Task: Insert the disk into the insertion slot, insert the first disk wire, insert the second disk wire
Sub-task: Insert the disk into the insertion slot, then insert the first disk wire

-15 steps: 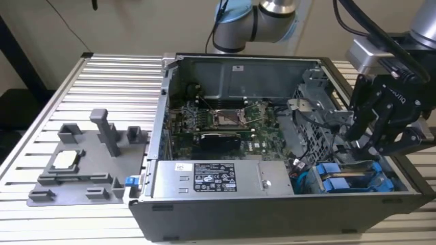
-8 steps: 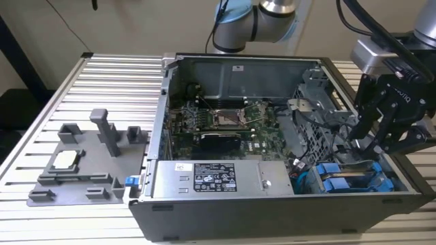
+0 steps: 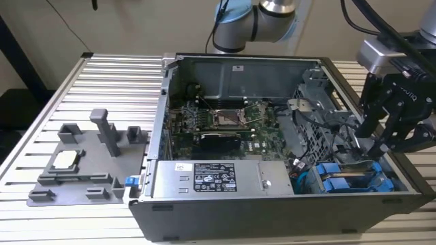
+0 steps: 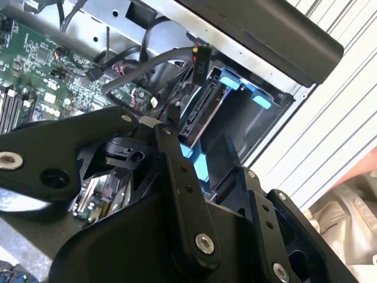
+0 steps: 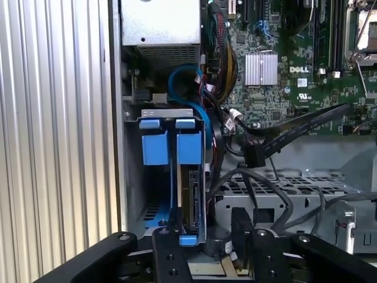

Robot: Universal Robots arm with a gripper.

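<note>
Your gripper (image 3: 373,145) is down in the open computer case (image 3: 225,224), at the corner of the case nearest the exterior view's right, where the grey sheet-metal drive cage (image 5: 165,113) sits. You can see its claw standing part open in both wrist views, with the two black fingers (image 5: 175,247) a little apart and nothing clamped between them.

The disk (image 5: 191,200) is seated edge-on in the insertion slot (image 5: 205,177). Its blue frame shows at the end nearest the fingers, and two blue pull tabs (image 5: 171,147) sit at the far end of the cage. One finger is just beside the disk's near end, and it may be brushing the blue frame, though you cannot be sure from these angles. The other finger stands apart from the disk.

In the second wrist view the disk's connector edge (image 4: 200,112) faces up and bare. A black cable plug (image 5: 254,154) hangs loose near it on a flat dark cable, apart from the disk. The motherboard (image 3: 225,122) lies beyond. The grey plastic fixture tray (image 3: 81,168) rests on the slatted table (image 3: 41,214), well off to the exterior view's left.
</note>
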